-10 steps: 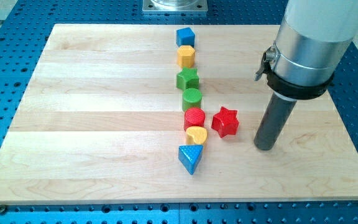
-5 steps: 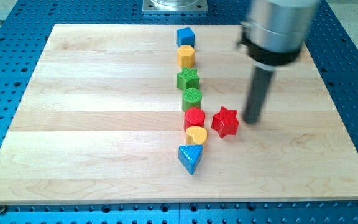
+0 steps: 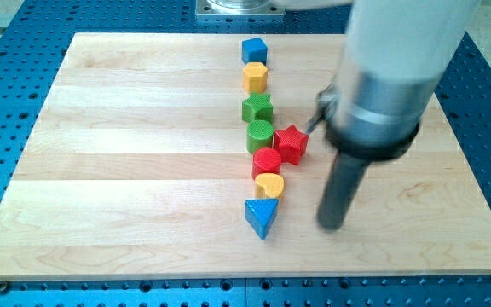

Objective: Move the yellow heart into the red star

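Note:
The yellow heart lies in a column of blocks near the board's middle, just below the red cylinder and above the blue triangle. The red star sits up and to the right of the heart, touching the red cylinder and beside the green cylinder. My tip is moving just over the board to the right of the blue triangle, below and right of the heart, apart from all blocks.
Further up the column stand a green star, a yellow hexagon and a blue cube. The wooden board lies on a blue perforated table.
The red star has been pushed up and left, from beside the yellow heart to against the red and green cylinders. My tip went up the board, then back down it to the right of the blue triangle.

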Tool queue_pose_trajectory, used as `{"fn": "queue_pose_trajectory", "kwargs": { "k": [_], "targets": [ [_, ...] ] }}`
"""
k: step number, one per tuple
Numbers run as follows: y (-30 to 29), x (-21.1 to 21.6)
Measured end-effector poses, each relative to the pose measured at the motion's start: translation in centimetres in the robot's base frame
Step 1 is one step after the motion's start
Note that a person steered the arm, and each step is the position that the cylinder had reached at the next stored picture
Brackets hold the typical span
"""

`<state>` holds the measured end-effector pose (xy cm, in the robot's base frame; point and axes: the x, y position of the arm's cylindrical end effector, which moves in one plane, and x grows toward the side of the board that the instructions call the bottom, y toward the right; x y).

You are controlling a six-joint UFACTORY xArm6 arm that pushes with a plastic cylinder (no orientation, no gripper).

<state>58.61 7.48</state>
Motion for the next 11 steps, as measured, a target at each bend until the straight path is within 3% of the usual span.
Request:
{"fn": "queue_pose_trajectory", "kwargs": {
  "k": [1,2,4,5,7,9,10,11],
  "targets": [
    [-6.1,-1.4],
    [-6.1,-4.9],
    [-6.1,-6.3],
    [-6.3,-2.8],
    [-1.1,-7.8],
    [1.5,-6.0],
    [5.2,-13.8],
    [4.5,-20.6]
  ]
}}
